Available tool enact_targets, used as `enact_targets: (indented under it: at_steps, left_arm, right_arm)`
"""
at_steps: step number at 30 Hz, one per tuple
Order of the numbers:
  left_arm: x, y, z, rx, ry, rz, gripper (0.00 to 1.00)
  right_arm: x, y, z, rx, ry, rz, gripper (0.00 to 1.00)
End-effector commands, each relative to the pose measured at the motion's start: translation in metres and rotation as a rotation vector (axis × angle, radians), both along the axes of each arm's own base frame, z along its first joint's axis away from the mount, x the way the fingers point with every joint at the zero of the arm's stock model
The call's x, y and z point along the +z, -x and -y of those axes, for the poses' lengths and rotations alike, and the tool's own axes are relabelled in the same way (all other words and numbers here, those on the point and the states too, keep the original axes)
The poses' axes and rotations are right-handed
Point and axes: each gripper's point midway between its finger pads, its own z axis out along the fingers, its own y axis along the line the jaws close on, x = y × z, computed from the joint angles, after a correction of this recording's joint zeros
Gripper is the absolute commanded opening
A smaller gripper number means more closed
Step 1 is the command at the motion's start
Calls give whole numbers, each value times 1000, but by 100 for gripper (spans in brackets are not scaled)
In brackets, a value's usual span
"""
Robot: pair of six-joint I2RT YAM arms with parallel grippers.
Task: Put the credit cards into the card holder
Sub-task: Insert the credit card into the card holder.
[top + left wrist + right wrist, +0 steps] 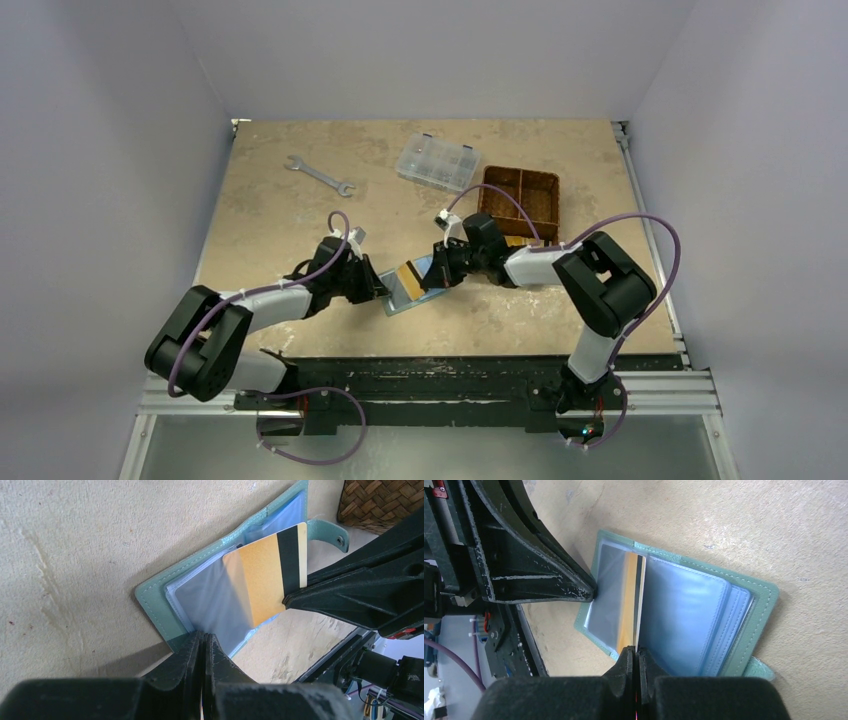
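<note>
The card holder [400,298] lies open on the table between my two grippers, its sage-green cover [155,600] down and pale blue clear pockets [684,615] facing up. My left gripper [205,637] is shut on the near edge of one clear pocket leaf. An orange-gold credit card [260,575] with a black stripe sits partly inside that pocket. My right gripper [634,652] is shut on the card's outer edge, and the card [628,605] is tilted up out of the pocket. From above, the two grippers [375,290] [432,275] are a little apart over the holder.
A brown woven divided basket [520,200] stands just behind the right gripper, and its corner [382,502] shows in the left wrist view. A clear plastic compartment box [437,162] and a metal wrench [320,175] lie farther back.
</note>
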Motion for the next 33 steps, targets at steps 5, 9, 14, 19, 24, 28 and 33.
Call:
enact_targets:
  at_steps: [5, 9, 14, 19, 24, 28, 33]
  left_arm:
    - [-43, 38, -26, -31, -150, -153, 0]
    - [-43, 37, -25, -35, -148, -149, 0]
    - [-42, 37, -23, -43, -141, -147, 0]
    - [-43, 37, -23, -50, -138, -147, 0]
    - [-41, 38, -17, -48, -98, -149, 0]
    - [-42, 41, -15, -43, -74, -158, 0]
    - [-41, 39, -15, -50, -86, -153, 0]
  right_arm:
    - [6, -2, -2, 97, 1, 54, 0]
    - [3, -5, -1, 120, 32, 64, 0]
    - [5, -6, -7, 130, 11, 59, 0]
    - [8, -6, -8, 122, -13, 59, 0]
    - [16, 8, -16, -60, -180, -140, 0]
    - [34, 13, -12, -233, -372, -242, 0]
    - [18, 13, -10, -161, -263, -202, 0]
